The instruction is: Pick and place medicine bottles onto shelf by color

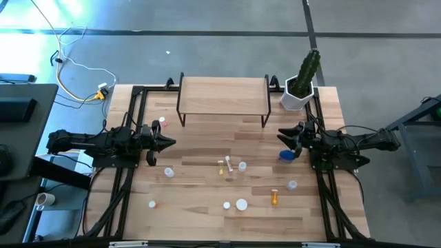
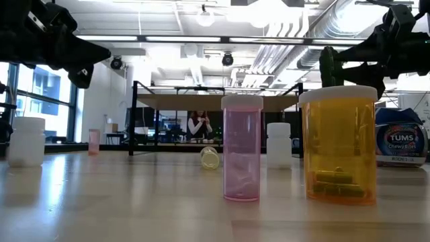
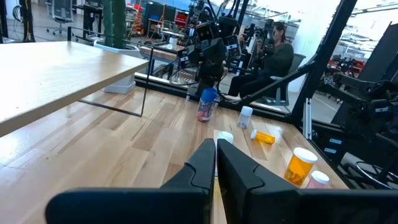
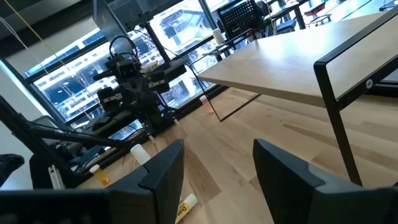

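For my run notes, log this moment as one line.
left claw: shut, empty, left side | right claw: open, empty, near blue jar | shelf: no bottles | bottles: scattered on table

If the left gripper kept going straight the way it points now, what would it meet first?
The left gripper, shut and empty, points across the table toward the right arm. First in line looks like the right gripper, though depth is unclear and it may pass above the bottles.

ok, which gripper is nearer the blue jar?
Right. The right gripper hangs open just above and beside the blue jar at the table's right side; the left gripper, shut, is far across the table.
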